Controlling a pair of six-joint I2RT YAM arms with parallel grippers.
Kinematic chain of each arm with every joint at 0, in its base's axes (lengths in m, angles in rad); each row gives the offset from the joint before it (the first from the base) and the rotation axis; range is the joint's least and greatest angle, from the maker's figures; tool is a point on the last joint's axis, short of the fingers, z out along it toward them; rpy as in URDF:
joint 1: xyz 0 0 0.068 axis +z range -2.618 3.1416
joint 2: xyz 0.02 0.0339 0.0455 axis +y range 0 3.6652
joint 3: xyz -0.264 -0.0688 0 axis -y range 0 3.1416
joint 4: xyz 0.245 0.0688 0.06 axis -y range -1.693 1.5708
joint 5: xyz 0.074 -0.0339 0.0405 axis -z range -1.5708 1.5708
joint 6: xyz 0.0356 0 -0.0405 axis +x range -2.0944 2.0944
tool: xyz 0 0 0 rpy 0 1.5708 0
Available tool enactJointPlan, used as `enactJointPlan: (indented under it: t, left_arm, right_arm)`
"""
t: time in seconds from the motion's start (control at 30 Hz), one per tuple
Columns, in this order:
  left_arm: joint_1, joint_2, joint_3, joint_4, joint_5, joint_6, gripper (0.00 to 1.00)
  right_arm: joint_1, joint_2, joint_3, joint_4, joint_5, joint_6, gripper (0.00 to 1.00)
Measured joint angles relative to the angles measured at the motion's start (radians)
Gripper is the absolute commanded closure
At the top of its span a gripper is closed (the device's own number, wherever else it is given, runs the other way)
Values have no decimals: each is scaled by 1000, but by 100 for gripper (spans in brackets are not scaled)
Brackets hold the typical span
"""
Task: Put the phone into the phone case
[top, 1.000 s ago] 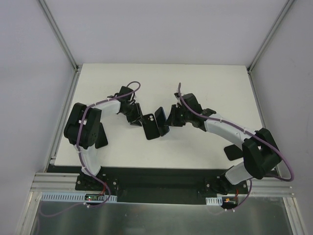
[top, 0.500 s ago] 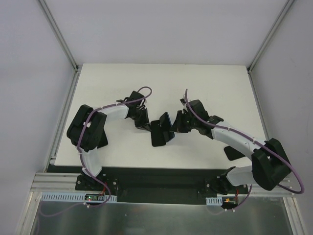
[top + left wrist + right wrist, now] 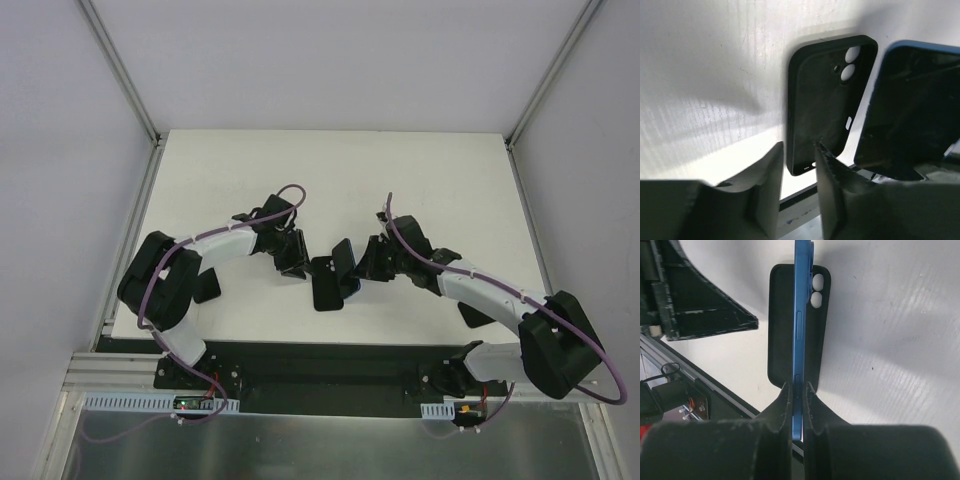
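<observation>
The phone case point(image 3: 822, 105) lies flat on the white table, inside up, with its camera cutout at the far end. It also shows in the top view point(image 3: 325, 292) and the right wrist view point(image 3: 779, 325). My left gripper point(image 3: 799, 167) is open, with its fingertips by the case's left edge. My right gripper point(image 3: 798, 390) is shut on the phone point(image 3: 801, 315). It holds the phone on edge right beside the case, blue back to the right. The phone's black screen point(image 3: 912, 105) shows in the left wrist view. In the top view the left gripper point(image 3: 298, 265) and right gripper point(image 3: 362, 265) flank the case.
The table's near edge with a black rail point(image 3: 330, 355) runs just in front of the case. A dark block point(image 3: 207, 285) sits by the left arm and another point(image 3: 474, 312) by the right arm. The left gripper's finger point(image 3: 705, 315) is close to the phone on the left.
Both arms came toward the near edge. The left gripper has stayed partly open. The right gripper brought the phone beside the case.
</observation>
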Motion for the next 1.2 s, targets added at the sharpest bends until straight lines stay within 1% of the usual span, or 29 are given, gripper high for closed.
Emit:
enactJointPlan:
  t: [0.03, 0.1, 0.37, 0.57, 0.93, 1.2]
  left_arm:
    - [0, -11, -1, -1, -4, -4, 91]
    - [0, -32, -4, -3, -21, -8, 100]
    - [-3, -21, -49, -1, -53, -16, 100]
    - [-32, -3, -61, -2, -58, -18, 100]
    - [-42, 13, -64, 19, -57, -18, 100]
    - [-48, 22, -63, 32, -53, -19, 100]
  right_arm:
    - [0, 2, -7, 5, 0, 8, 98]
    - [5, 11, -17, 23, -3, 29, 98]
    - [63, 63, -23, 100, 8, 100, 98]
    - [105, 90, -30, 121, 42, 137, 98]
    - [108, 141, -60, 211, 31, 150, 98]
    - [106, 224, -64, 343, -31, 143, 98]
